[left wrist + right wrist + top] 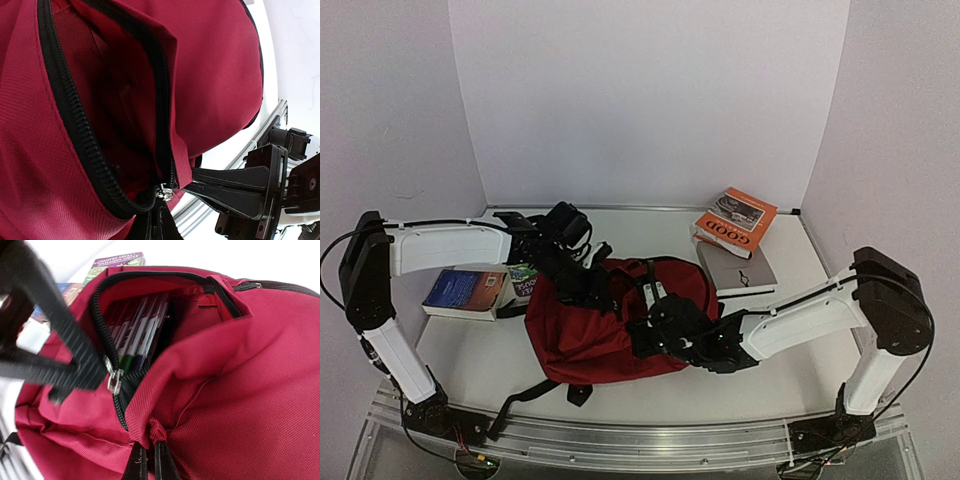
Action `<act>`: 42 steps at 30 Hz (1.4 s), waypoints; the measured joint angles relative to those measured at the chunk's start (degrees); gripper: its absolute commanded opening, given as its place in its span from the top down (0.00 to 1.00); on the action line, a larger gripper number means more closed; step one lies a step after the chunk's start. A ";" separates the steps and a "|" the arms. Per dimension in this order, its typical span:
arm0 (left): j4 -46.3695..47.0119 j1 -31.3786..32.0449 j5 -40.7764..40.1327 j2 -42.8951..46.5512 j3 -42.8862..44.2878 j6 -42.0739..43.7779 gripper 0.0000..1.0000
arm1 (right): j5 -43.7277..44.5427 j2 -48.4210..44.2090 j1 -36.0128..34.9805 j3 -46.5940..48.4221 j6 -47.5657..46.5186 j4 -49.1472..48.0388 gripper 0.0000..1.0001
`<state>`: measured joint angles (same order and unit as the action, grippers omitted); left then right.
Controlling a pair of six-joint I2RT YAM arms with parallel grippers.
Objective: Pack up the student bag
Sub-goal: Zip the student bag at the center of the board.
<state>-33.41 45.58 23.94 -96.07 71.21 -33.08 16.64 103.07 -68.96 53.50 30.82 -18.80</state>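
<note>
The student bag is coarse-woven matt cloth, its zipper black with a shiny metal slider. The orange book has a glossy paper cover; the desk looks smooth.

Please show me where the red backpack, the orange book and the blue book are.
red backpack (582,335): top view, red fabric of its body.
orange book (736,215): top view, middle of its cover.
blue book (468,288): top view, middle of its cover.

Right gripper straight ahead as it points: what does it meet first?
The dark red fabric backpack: the right gripper is shut on a fold of it; beyond, probably the open pocket with pens.
</note>
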 measured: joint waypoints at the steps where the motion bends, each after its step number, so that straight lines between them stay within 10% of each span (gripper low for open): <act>1: -0.38 0.20 0.01 0.00 0.33 0.19 1.00 | -0.03 -0.78 -0.32 -0.95 0.65 -0.48 1.00; 42: -3.20 -1.20 -13.84 -3.53 6.67 2.77 1.00 | -1.44 -8.02 -1.77 -9.64 8.76 -0.82 1.00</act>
<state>-36.61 44.38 10.10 -99.60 77.89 -30.31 15.20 95.05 -70.72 43.86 39.58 -19.63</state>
